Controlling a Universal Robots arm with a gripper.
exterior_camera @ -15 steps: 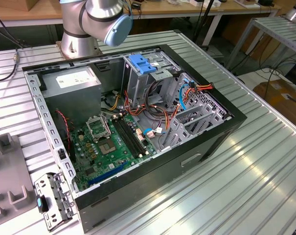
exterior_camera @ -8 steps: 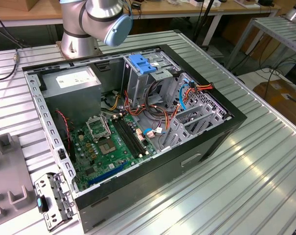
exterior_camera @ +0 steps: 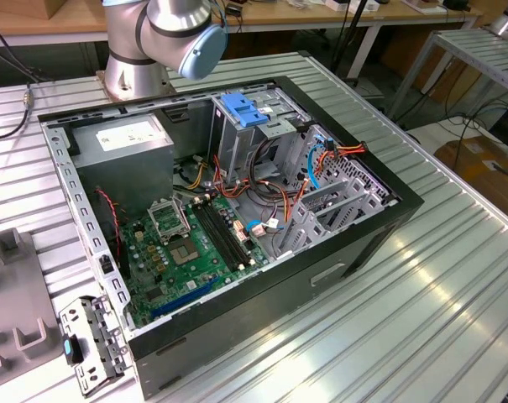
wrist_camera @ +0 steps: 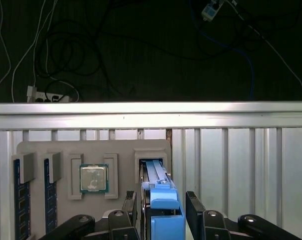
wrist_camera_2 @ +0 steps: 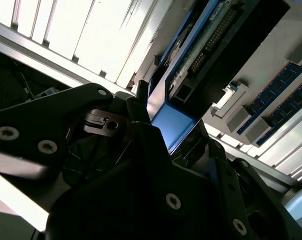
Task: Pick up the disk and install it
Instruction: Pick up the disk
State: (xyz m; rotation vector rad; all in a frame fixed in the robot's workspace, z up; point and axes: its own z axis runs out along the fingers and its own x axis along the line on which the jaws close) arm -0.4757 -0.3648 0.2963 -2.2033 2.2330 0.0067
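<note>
Ribbed bench [wrist_camera: 240, 165]; disk [wrist_camera: 158, 175] in grey tray [wrist_camera: 126, 150] slot w/ tool [wrist_camera: 162, 198] astride

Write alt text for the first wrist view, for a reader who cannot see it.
The end effector straddles the disk, a blue-framed drive seated in a slot of a grey tray on a ribbed metal table. The tray also holds a processor chip and two memory sticks; cables lie on the dark floor beyond.
</note>
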